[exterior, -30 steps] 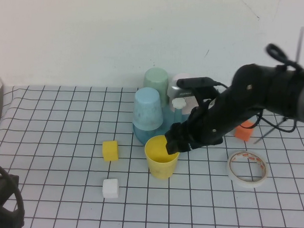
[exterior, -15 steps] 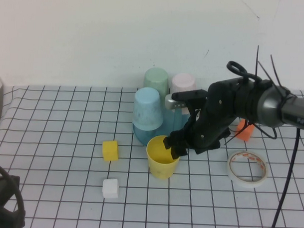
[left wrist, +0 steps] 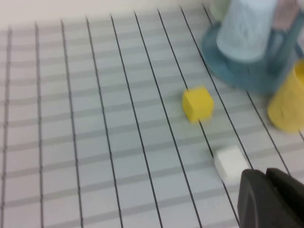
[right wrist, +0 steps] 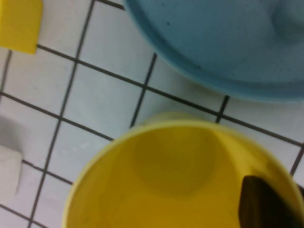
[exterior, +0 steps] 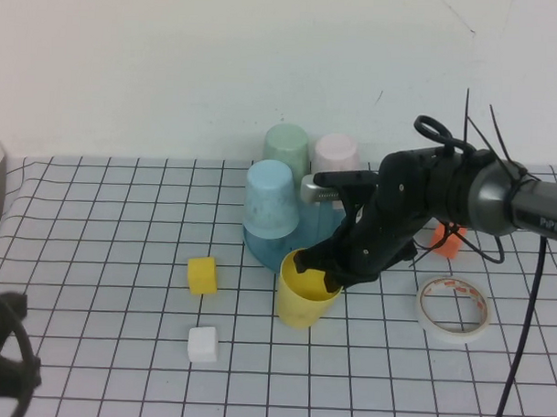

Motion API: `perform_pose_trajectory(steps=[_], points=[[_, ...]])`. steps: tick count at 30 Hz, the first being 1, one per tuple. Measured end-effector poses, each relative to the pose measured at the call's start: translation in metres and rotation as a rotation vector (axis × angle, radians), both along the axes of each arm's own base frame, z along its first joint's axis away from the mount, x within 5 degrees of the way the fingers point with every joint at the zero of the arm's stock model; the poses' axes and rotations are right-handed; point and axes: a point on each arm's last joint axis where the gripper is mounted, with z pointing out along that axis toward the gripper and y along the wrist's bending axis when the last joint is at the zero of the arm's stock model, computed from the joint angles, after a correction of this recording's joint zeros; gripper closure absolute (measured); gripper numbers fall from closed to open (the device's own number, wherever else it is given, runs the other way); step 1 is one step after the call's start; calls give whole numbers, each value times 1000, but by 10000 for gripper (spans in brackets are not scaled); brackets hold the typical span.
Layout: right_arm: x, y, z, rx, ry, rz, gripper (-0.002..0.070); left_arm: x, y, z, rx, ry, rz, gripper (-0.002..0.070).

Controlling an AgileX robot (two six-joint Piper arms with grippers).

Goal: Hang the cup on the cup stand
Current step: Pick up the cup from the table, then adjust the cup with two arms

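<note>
The smooth yellow plastic cup (exterior: 306, 290) tips near the middle of the checked table (exterior: 112, 258), its rim pinched by the right gripper (exterior: 324, 273), just before the round teal cup stand (exterior: 270, 252), while the left gripper (exterior: 4, 350), fingers closed, waits at the near left corner.

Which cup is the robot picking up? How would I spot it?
Find the teal cup stand at the table's middle, with three upside-down cups. Just in front, the yellow cup tilts, mouth up, the right gripper gripping its rim. It's the only yellow cup. The left gripper waits near-left.
</note>
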Motion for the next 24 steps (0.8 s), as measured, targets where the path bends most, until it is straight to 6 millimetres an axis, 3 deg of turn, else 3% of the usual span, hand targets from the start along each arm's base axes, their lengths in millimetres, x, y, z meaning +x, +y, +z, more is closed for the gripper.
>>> perform_pose_trajectory(steps=[4, 10, 15, 19, 24], points=[[-4, 3, 21, 23, -38, 9, 657, 5, 2, 8, -31, -96, 40, 676], [-27, 19, 94, 62, -235, 112, 657, 9, 3, 19, -163, -185, 103, 676], [-58, 27, 139, 165, -432, 150, 657, 11, 6, 25, -57, -284, 90, 676], [-78, 17, 152, 233, -547, 135, 657, 12, 7, 27, 75, -348, 58, 676], [-105, -8, 134, 288, -621, 78, 657, 11, 3, 28, 172, -385, -4, 676]])
